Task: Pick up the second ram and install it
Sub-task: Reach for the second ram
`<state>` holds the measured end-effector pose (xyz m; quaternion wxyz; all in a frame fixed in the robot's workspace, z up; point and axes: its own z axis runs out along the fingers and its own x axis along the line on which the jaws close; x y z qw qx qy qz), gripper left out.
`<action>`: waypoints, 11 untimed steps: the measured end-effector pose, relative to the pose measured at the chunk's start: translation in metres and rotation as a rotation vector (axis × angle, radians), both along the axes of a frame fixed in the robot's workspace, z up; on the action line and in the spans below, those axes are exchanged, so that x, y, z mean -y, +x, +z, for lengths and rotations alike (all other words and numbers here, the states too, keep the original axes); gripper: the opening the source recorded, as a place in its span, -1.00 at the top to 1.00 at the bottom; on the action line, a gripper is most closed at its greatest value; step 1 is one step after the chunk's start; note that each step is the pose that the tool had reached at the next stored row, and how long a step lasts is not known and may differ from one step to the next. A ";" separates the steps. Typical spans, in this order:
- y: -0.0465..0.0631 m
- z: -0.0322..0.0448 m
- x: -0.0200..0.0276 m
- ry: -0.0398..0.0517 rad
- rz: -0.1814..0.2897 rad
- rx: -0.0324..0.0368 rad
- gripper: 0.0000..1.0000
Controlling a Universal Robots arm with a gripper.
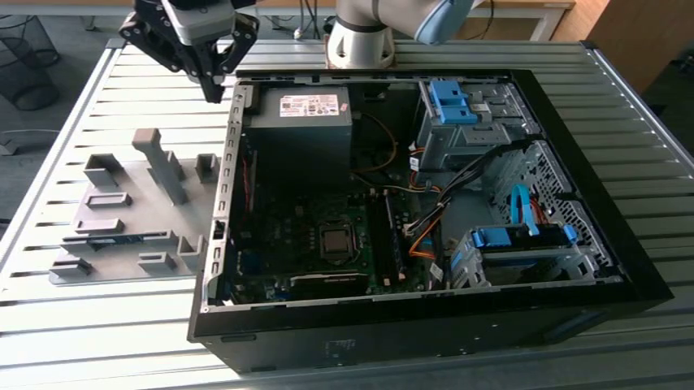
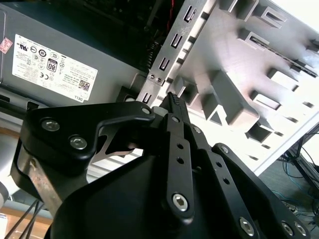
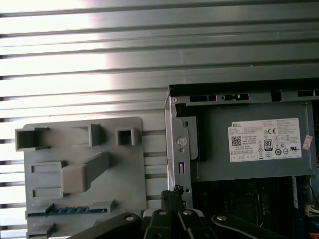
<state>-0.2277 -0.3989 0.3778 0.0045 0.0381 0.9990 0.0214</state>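
In the exterior view, an open computer case (image 1: 434, 341) holding a power supply (image 1: 304, 122) was seen on the counter (image 1: 109, 325). Beside it, the second ram (image 1: 119, 239), a thin blue stick, was slotted in a grey holder (image 1: 130, 179). In the second wrist view, the pincer (image 2: 172, 99) was shown closed, empty. In the first wrist view, the ram was seen apart from it.

ram (image 3: 70, 210) blue | holder tray (image 3: 84, 149) grey | case (image 1: 434, 341) black | table (image 3: 149, 50) ribbed silver | drive brackets (image 1: 448, 99) light blue

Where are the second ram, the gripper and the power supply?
second ram (image 3: 67, 211): first wrist view, middle of its blue edge.
gripper (image 1: 214, 93): exterior view, between the fingers' tips.
power supply (image 1: 311, 106): exterior view, white label.
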 end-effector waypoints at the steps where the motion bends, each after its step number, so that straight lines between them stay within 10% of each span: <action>1: -0.001 -0.0001 0.0000 0.0001 0.000 0.0000 0.80; 11: -0.006 -0.0007 0.0000 0.0000 0.000 -0.0002 0.80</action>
